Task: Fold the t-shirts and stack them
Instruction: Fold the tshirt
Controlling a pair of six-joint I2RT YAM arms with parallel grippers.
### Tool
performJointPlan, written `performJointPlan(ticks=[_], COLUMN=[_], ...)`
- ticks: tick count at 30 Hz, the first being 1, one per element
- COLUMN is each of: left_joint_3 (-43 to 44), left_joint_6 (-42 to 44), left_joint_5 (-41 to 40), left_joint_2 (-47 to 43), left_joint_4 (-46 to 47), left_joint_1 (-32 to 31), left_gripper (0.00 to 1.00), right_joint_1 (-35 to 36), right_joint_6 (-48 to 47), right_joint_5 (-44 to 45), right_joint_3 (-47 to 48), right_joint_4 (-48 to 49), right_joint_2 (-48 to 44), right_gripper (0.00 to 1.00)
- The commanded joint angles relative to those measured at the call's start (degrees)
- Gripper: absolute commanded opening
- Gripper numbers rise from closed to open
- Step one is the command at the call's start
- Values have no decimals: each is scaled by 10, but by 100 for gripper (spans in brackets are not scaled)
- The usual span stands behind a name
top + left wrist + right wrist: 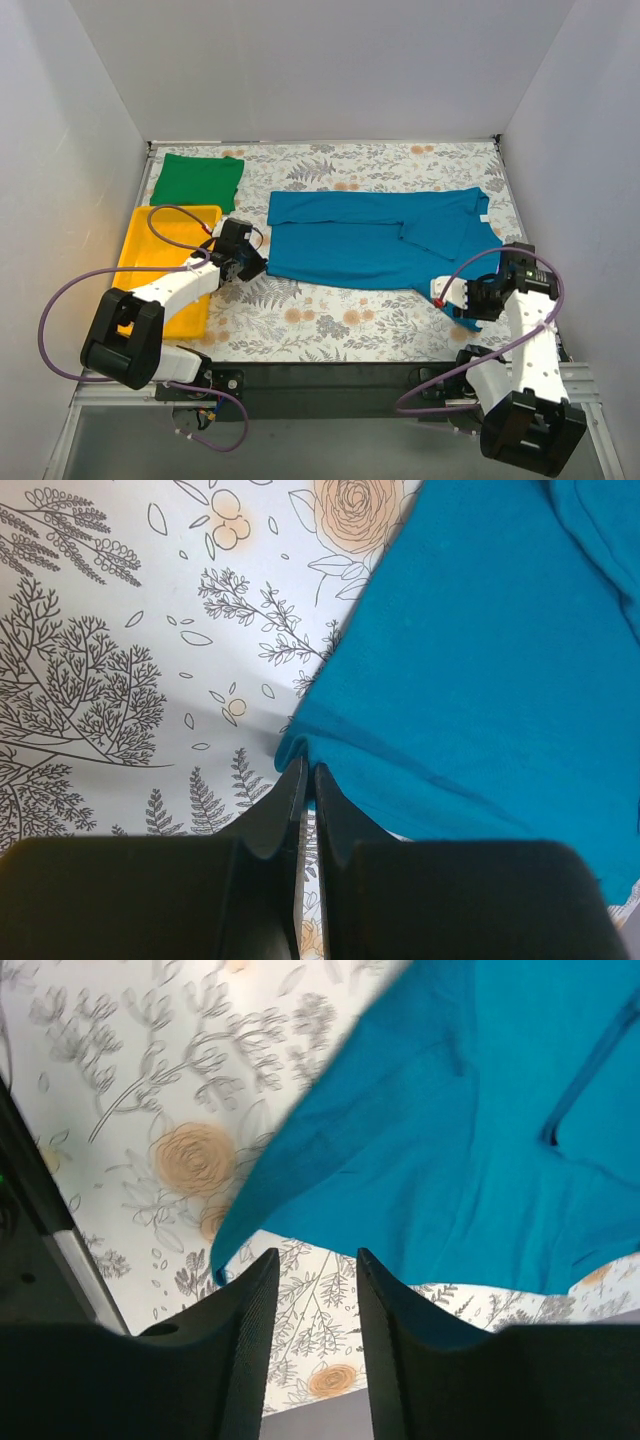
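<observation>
The teal-blue t-shirt lies spread across the middle of the table, with one sleeve folded in at the right. My left gripper sits at its near left corner, and in the left wrist view that gripper is shut, pinching the corner of the teal cloth. My right gripper hovers at the shirt's near right corner. Seen from the right wrist, it is open with only tablecloth between its fingers, and the teal hem hangs just past the tips. The green t-shirt lies folded at the back left.
A yellow tray lies along the left side, partly under the left arm. The table wears a floral cloth. White walls close in the left, right and far sides.
</observation>
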Motion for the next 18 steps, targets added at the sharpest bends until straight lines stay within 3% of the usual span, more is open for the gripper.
performJointPlan(ticks=[1,8,14,18], left_joint_3=[-4,-13,-18,-19], left_joint_6=[9,12,13,14], left_joint_5=[-1,6,11,11], left_joint_2=[-24,-27,-27,-24], left_joint_4=[5,16,25,27], left_joint_1=[2,2,2,2], left_gripper=[0,0,0,0], right_joint_1=[-2,1,29,35], right_joint_6=[105,316,452,496], right_joint_5=[-68,-161,-120,-83], right_joint_3=[67,107,81,78], right_joint_4=[32,71,168,211], right_joint_2=[39,193,271,297], right_gripper=[46,52,50,49])
